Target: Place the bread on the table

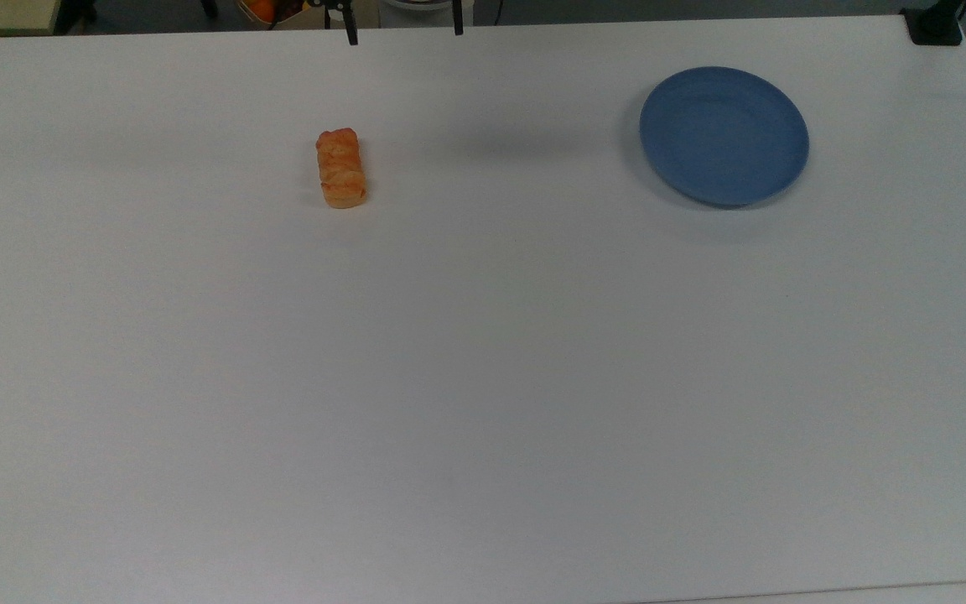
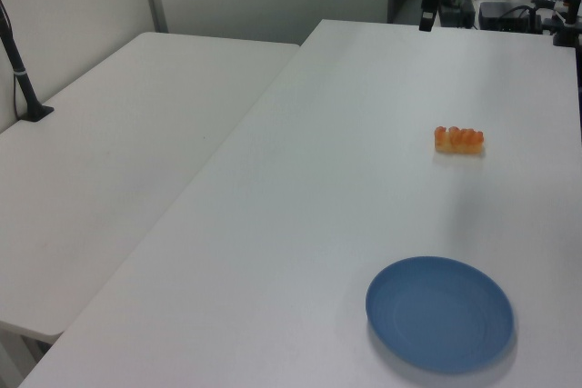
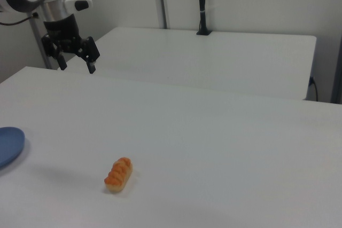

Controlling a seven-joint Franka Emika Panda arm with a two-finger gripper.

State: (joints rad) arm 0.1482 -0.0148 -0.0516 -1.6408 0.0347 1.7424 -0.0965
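Observation:
The bread [image 1: 340, 168], a small golden-orange ridged roll, lies flat on the white table [image 1: 483, 377], apart from the blue plate. It also shows in the left view [image 2: 459, 139] and near the front of the right view [image 3: 118, 174]. My gripper [image 3: 77, 65] hangs open and empty above the table's far edge, well away from the bread. In the top view the gripper [image 1: 405, 32] has its two black fingertips [image 1: 352, 35] poking in at the upper border, above and slightly right of the bread. The gripper [image 2: 426, 17] is by the far table edge in the left view.
An empty blue plate [image 1: 724, 136] sits at the top view's right, also seen in the left view [image 2: 440, 313] and right view [image 3: 9, 145]. A second white table [image 2: 109, 152] adjoins. A black post [image 3: 201, 4] stands on it. A black clamp [image 1: 936, 25] grips the corner.

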